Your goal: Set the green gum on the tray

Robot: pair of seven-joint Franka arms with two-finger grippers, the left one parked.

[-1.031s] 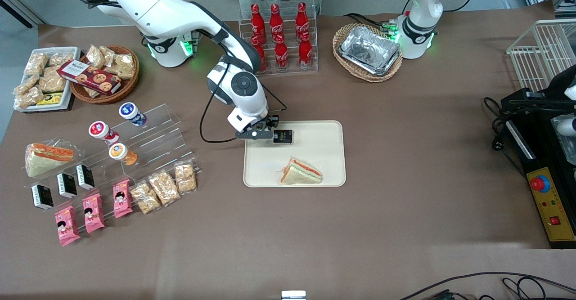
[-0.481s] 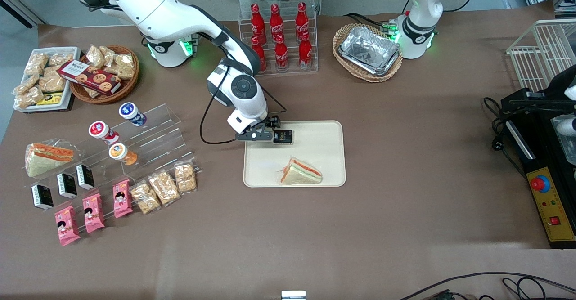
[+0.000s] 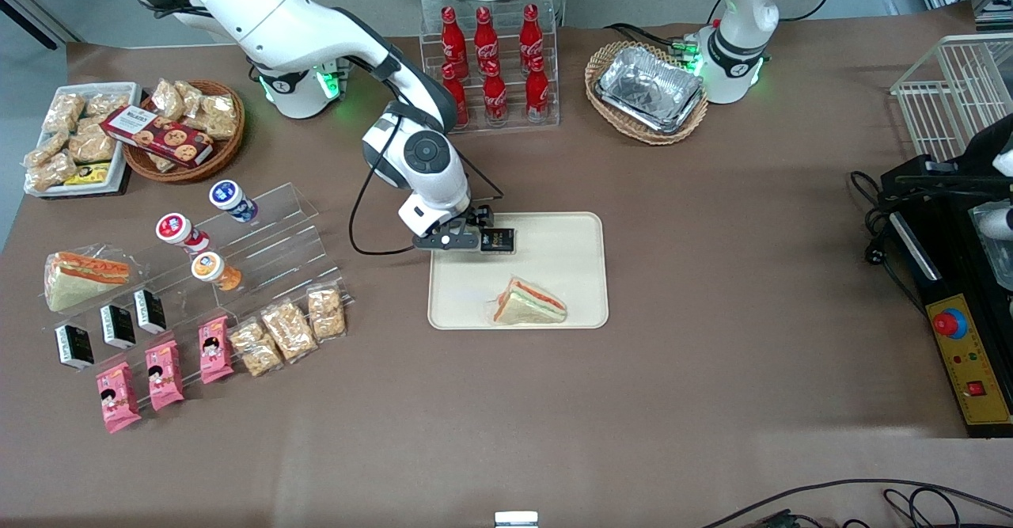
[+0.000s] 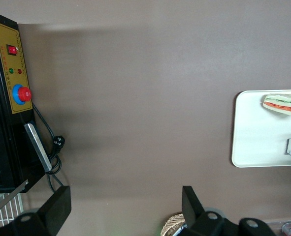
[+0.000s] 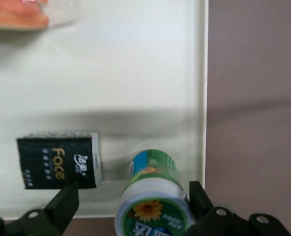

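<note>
The claw (image 5: pixel 130 206) hangs low over a corner of the large flat cream plastic tray (image 5: pixel 135 73), its fingers spread apart on either side of the small green-lidded gum bottle (image 5: pixel 152 196), which appears to stand on the tray, apparently released. The bottle sits just beside a small black packet (image 5: pixel 59 167), presumably put near the rim to keep clear of the wrapped triangular sandwich (image 3: pixel 529 304).

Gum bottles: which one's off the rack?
The green gum, at the tray's corner between the gripper's open jaws; the red-lidded, blue-lidded and orange bottles sit on the rack.
</note>
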